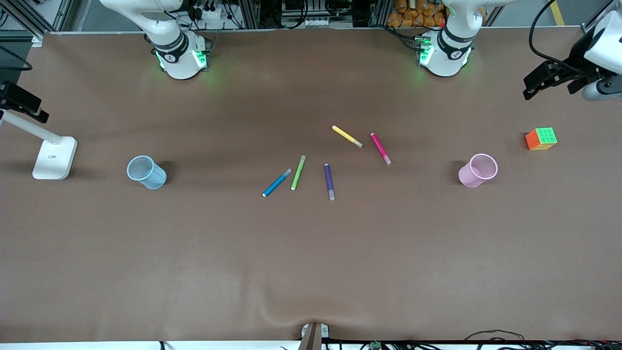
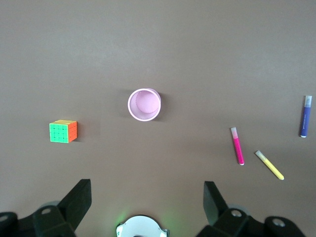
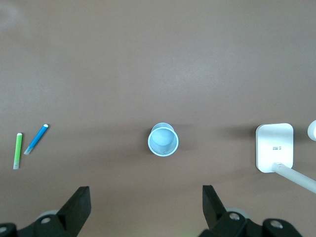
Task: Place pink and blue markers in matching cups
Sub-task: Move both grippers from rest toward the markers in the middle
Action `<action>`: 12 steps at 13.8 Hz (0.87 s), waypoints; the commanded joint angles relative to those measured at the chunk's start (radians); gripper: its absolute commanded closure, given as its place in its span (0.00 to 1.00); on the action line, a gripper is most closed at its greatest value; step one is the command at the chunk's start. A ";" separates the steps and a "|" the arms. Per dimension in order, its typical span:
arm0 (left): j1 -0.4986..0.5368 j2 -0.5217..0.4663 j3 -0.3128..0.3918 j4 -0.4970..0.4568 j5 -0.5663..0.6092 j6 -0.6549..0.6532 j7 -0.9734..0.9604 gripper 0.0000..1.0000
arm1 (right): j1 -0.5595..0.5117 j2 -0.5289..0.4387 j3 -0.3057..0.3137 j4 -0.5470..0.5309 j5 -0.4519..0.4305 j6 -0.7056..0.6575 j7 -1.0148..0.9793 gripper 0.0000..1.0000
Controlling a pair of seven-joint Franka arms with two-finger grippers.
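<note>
The magenta-pink marker [image 1: 381,148] lies flat mid-table and also shows in the left wrist view [image 2: 237,146]. The bright blue marker [image 1: 277,183] lies nearer the front camera, toward the right arm's end, and also shows in the right wrist view [image 3: 36,139]. The pale pink cup [image 1: 477,170] [image 2: 144,104] stands upright toward the left arm's end. The pale blue cup [image 1: 146,172] [image 3: 163,139] stands upright toward the right arm's end. My left gripper [image 2: 146,186] is open and empty high over the table by its base. My right gripper [image 3: 145,190] is likewise open and empty, high up.
A green marker [image 1: 298,172] lies beside the blue one. A dark purple marker [image 1: 329,181] and a yellow marker [image 1: 347,136] lie near the pink one. A colourful cube [image 1: 541,139] sits past the pink cup. A white lamp base [image 1: 54,158] stands past the blue cup.
</note>
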 commanded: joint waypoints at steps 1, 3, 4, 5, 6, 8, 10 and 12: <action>0.005 0.023 -0.007 0.034 0.008 -0.025 -0.007 0.00 | -0.032 -0.007 0.025 0.003 0.006 -0.007 -0.012 0.00; 0.005 0.036 -0.007 0.072 0.010 -0.028 -0.011 0.00 | -0.032 -0.007 0.034 0.002 -0.040 -0.002 -0.015 0.00; 0.005 0.044 -0.008 0.076 0.008 -0.030 -0.010 0.00 | -0.032 -0.007 0.036 0.002 -0.042 -0.002 -0.030 0.00; 0.000 0.050 -0.010 0.077 0.010 -0.030 -0.011 0.00 | -0.032 -0.008 0.036 0.002 -0.042 -0.002 -0.050 0.00; -0.001 0.062 -0.011 0.084 0.008 -0.030 -0.013 0.00 | -0.032 -0.008 0.036 0.002 -0.039 -0.004 -0.050 0.00; 0.005 0.122 -0.007 0.144 0.012 -0.054 -0.011 0.00 | -0.032 -0.007 0.033 0.002 -0.031 -0.004 -0.049 0.00; 0.006 0.124 -0.007 0.147 -0.001 -0.065 -0.011 0.00 | -0.032 -0.005 0.033 0.002 -0.028 -0.002 -0.049 0.00; 0.002 0.121 -0.017 0.153 0.011 -0.065 -0.014 0.00 | -0.034 -0.004 0.033 0.002 -0.022 -0.002 -0.049 0.00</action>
